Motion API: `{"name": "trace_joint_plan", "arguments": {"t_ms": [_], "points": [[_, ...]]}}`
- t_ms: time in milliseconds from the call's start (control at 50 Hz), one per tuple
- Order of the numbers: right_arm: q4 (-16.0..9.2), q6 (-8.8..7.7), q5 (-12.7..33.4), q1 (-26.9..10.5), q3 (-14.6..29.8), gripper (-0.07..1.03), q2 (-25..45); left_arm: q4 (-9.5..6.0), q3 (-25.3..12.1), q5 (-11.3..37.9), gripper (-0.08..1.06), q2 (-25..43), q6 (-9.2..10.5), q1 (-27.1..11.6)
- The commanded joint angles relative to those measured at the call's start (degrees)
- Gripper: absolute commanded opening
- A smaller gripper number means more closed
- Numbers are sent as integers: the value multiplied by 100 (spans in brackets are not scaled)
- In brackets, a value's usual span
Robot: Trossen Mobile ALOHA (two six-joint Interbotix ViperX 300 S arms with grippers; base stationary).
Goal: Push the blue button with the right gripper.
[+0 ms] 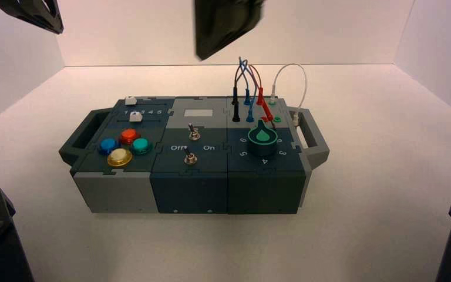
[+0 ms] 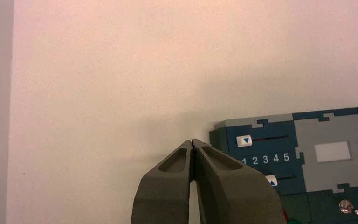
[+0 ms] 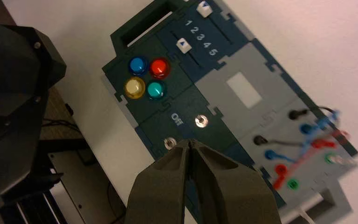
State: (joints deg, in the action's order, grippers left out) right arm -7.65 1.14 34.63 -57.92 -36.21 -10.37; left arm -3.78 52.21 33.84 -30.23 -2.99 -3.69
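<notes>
On the box's left end, the blue button sits among the red-orange, teal and yellow buttons, nothing covering it. The right tool, clenched, hangs well above the toggle switches. The left tool is clenched, beyond the box's far-left corner.

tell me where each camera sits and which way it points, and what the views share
High view: above and behind the arms, looking down at the box; arm parts show at the frame edges, the right arm raised above the box.
Left wrist view: on the left arm, facing the table beside the box's slider end; the left end effector shows shut.
Right wrist view: on the right arm, looking down on the box; the right end effector shows shut, over the toggle switches.
Shared: high and right wrist views both show the blue button.
</notes>
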Motion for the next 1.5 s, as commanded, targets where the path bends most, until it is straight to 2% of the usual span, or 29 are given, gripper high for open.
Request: {"name": "trace_joint_plan", "arguments": {"t_ms": [20, 300, 440, 580, 920, 1200, 1500], "points": [[-35, 9, 18, -149, 466, -2, 360, 18, -176, -53, -3, -123, 0, 246], [-53, -9, 299, -396, 1327, -2, 1406, 70, -62, -44, -3, -149, -114, 756], [-70, -9, 475, -475, 1775, -2, 1872, 105, -44, -44, -3, -202, -211, 765], [-88, -18, 624, -545, 2197, -2, 2303, 149, -9, -53, -3, -290, -220, 782], [-255, -35, 984, -606, 2962, -2, 2997, 167, 141, -53, -3, -431, -316, 791], [-360, -35, 1195, -703, 3357, -2, 3393, 167, 149, -62, -3, -448, -316, 817], [-439, -44, 1195, -703, 3375, -2, 3656, 167, 149, -53, -3, -439, -316, 817]]}}
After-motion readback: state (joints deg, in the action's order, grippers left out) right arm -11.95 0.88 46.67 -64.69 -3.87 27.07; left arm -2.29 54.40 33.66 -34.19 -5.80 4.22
